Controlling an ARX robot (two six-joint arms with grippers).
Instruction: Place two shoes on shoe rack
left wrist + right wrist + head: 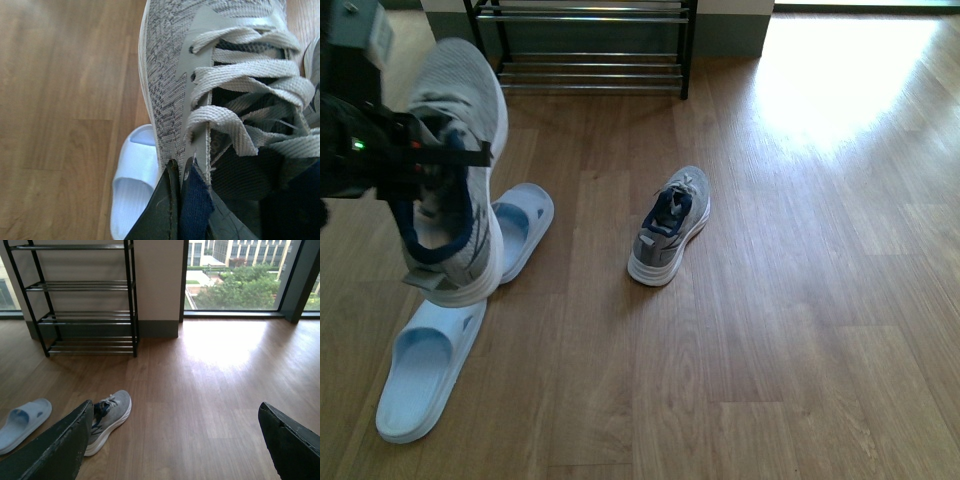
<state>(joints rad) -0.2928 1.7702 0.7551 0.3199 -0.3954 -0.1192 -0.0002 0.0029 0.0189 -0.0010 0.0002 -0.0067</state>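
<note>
The left gripper (425, 172) is clamped on the collar of the grey knit, white-soled sneaker (455, 105), which is held above a pale blue sandal (420, 375) with long axis and toe directed toward the shoe rack (590, 72); the right gripper (172, 445) stands wide apart.

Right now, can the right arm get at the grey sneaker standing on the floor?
Probably yes. The right gripper is open and empty, and the sneaker stands alone on bare floor, with nothing between them. The sandals lie further toward the robot's left.
</note>
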